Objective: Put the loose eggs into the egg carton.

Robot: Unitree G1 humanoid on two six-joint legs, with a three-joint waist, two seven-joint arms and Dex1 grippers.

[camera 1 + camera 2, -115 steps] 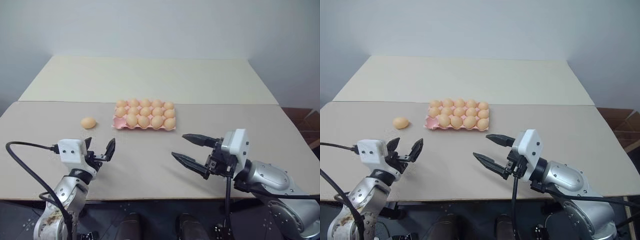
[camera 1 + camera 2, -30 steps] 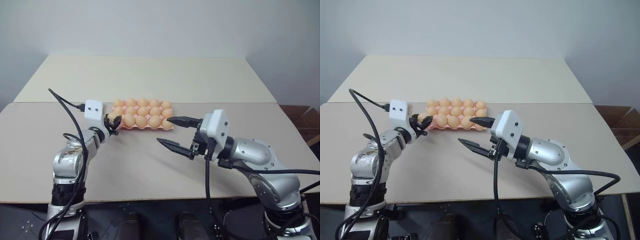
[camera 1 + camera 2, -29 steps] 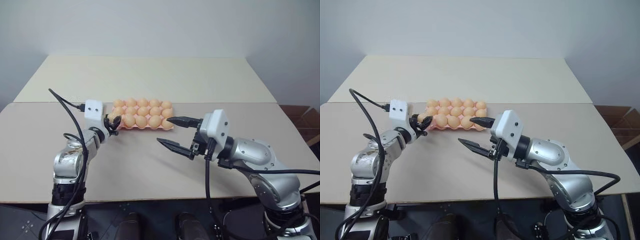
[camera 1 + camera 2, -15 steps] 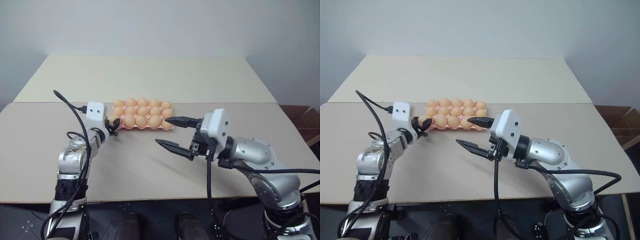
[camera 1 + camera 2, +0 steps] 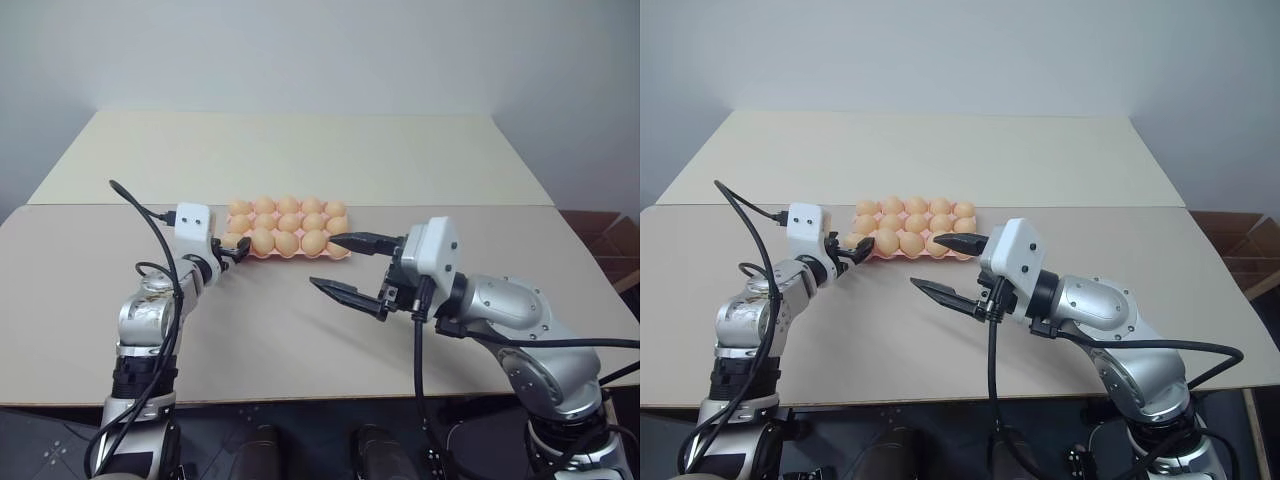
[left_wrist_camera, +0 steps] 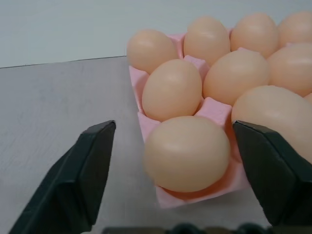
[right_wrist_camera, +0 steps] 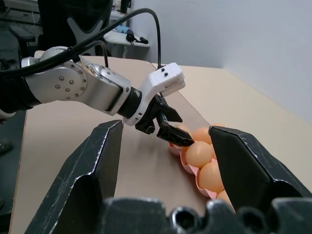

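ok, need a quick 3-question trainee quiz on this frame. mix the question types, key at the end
1. True or false: the left gripper is clamped on the egg in the near corner cup of the egg carton.
2. Multiple choice: where is the right gripper? A) inside a carton cup B) open above the table, near the carton's right end C) shut on an egg
3. Fill in: the carton is coloured ____.

Key:
1. False. Its fingers stand apart on either side of the egg, which sits in its cup.
2. B.
3. Pink.
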